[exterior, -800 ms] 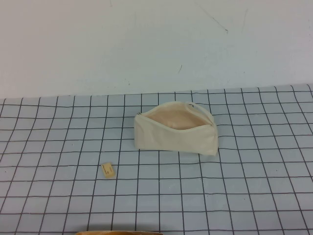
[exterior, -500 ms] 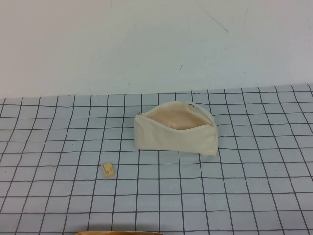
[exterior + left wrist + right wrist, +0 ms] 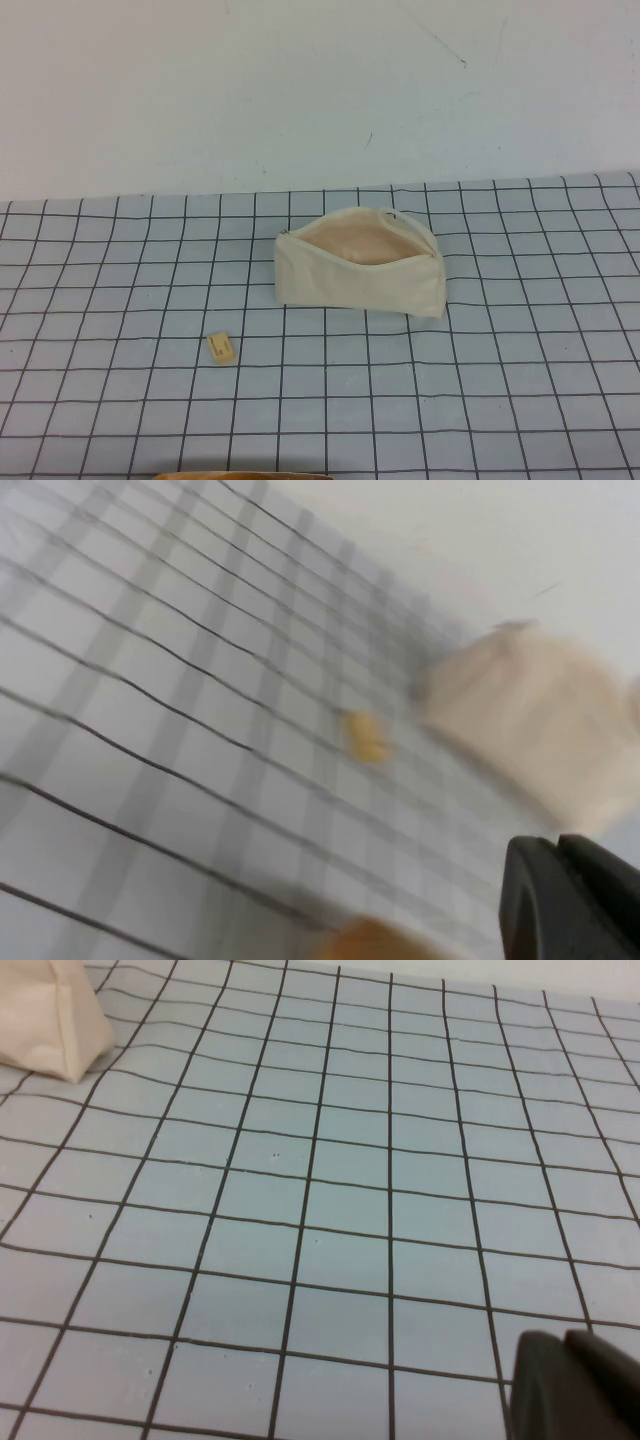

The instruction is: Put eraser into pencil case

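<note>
Right now my left hand shows only as a dark corner of its own wrist view, and it is clenched on nothing. Ahead of it, well apart, the eraser lies flat on the gridded tabletop, and the pencil case sits farther out beyond the eraser, on the same tabletop.

My right hand is likewise just a dark edge in its wrist view; it is clenched on nothing too. It hangs over bare grid, with one corner of the pencil case far ahead of it.

From the high view neither hand appears. The eraser rests alone, apart from the pencil case, whose mouth gapes open, showing beige-pink lining. A tan curved edge peeks in at the near border.
</note>
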Controlling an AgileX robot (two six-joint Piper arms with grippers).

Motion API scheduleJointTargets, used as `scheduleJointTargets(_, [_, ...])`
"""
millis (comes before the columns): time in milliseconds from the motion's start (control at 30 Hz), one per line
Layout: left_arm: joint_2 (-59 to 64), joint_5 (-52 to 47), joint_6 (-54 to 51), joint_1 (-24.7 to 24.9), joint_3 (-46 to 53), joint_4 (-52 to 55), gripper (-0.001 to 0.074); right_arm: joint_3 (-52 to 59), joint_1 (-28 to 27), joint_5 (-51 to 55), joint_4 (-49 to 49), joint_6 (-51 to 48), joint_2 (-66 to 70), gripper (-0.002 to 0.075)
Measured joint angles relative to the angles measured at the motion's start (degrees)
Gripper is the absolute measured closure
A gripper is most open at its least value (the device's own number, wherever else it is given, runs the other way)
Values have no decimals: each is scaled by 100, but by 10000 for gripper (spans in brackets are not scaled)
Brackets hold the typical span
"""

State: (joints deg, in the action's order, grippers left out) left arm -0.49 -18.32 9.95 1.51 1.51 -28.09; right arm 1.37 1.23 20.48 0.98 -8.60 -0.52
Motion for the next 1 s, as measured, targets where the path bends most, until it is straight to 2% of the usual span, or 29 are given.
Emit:
scheduleJointTargets(133, [0, 246, 76, 0, -2, -1893, 738, 0, 0, 0, 0, 0, 0, 727])
scheduleJointTargets(333, [0, 1102, -63, 0, -2, -2634, 738, 0, 0, 0, 0, 0, 0, 727])
scheduleJointTargets(433, [0, 1032, -848, 0, -162, -2521, 738, 0, 0, 0, 0, 0, 0, 727])
scheduleJointTargets(600, [460, -53, -1882, 0, -1237, -1895, 738, 0, 0, 0, 0, 0, 0, 727])
scheduleJointTargets(733, [1670, -972, -2366, 0, -2192, -1065, 738, 0, 0, 0, 0, 0, 0, 727])
scheduleJointTargets(1000, [4560, -2302, -4558, 0, -4246, -457, 738, 0, 0, 0, 0, 0, 0, 727])
